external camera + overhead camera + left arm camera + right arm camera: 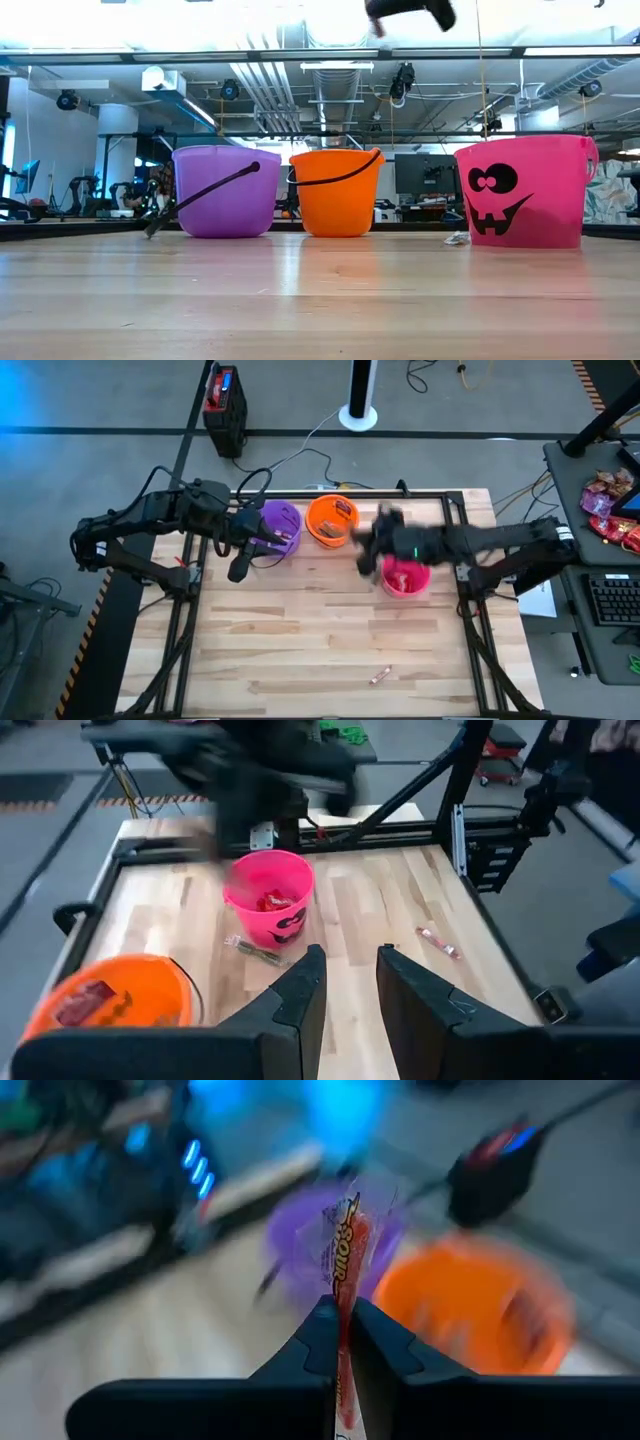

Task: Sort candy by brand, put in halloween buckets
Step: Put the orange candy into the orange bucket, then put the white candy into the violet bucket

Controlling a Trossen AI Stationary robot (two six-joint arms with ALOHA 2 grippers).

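Above the tabletop [330,630], between the orange bucket [331,520] and the pink bucket [405,577], hangs the right claw [368,550], clamped tight on a thin stick of candy [345,1270]. In the right wrist view the stick stands up out of the pinched fingertips, its long axis running straight on from the claw, with a loose wrapper end at the far tip. Beyond it lie the purple bucket [330,1245] and the orange one, the purple more nearly in line with the stick; the view is blurred, so which bucket is meant is hard to call, though orange seems likelier.

That is what the coming move turns on: the stick must travel from the right claw across toward the left side, where the orange bucket sits just beside the purple.

The left claw [350,982] waits by the purple bucket, fingers a narrow gap apart and holding nothing. One more stick [380,676] lies alone near the tabletop's front edge, well apart from all three buckets, and another wrapped piece [255,951] lies just beside the pink bucket.
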